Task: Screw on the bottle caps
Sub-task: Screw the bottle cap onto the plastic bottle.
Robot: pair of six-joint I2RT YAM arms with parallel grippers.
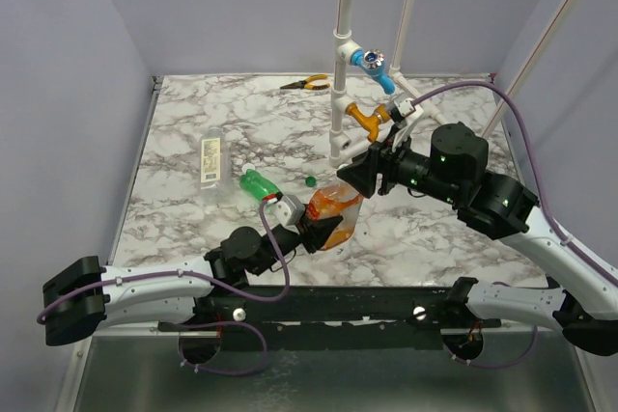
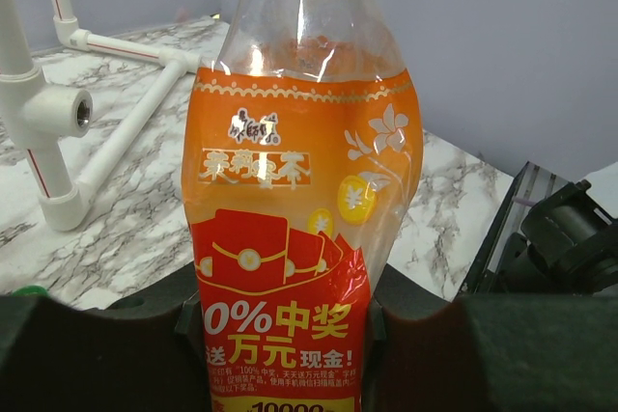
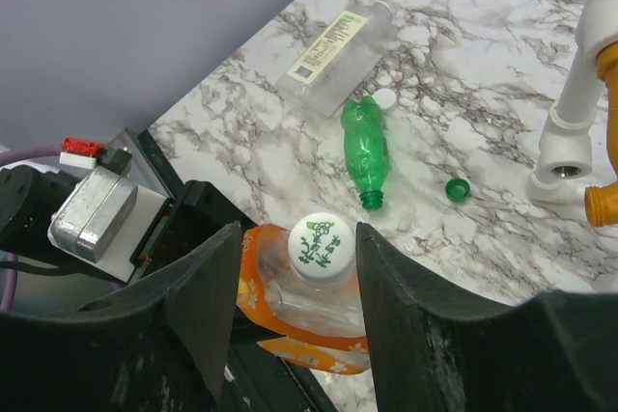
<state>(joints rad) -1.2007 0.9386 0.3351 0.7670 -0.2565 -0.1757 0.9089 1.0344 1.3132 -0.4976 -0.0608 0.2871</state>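
— While the left gripper [image 1: 309, 222] pinches the orange bottle [image 1: 338, 207] low on its label, where is the white cap [image 3: 322, 247]?

— On that bottle's neck, at the lower centre of the right wrist view. Whether it is screwed tight cannot be told.

— And the right gripper [image 3: 297, 231]?

— Its fingers [image 3: 208, 287] stand spread, one on each side of the cap, with a gap showing only on the left side.

— How does the bottle sit in the top view?

— Tilted, at the middle of the frame, its top toward the right gripper.

— The other bottles?

— The green bottle [image 1: 259, 183] lies on its side on the table [image 1: 415, 238], just left of centre, its mouth bare. The green cap [image 1: 310, 180] lies apart from it, a little to its right. The clear bottle [image 1: 210, 159] lies further left.

— Anything else?

— The pipe frame [image 1: 340, 94] stands at upper centre, with pliers [image 1: 305, 83] on the table to its left.
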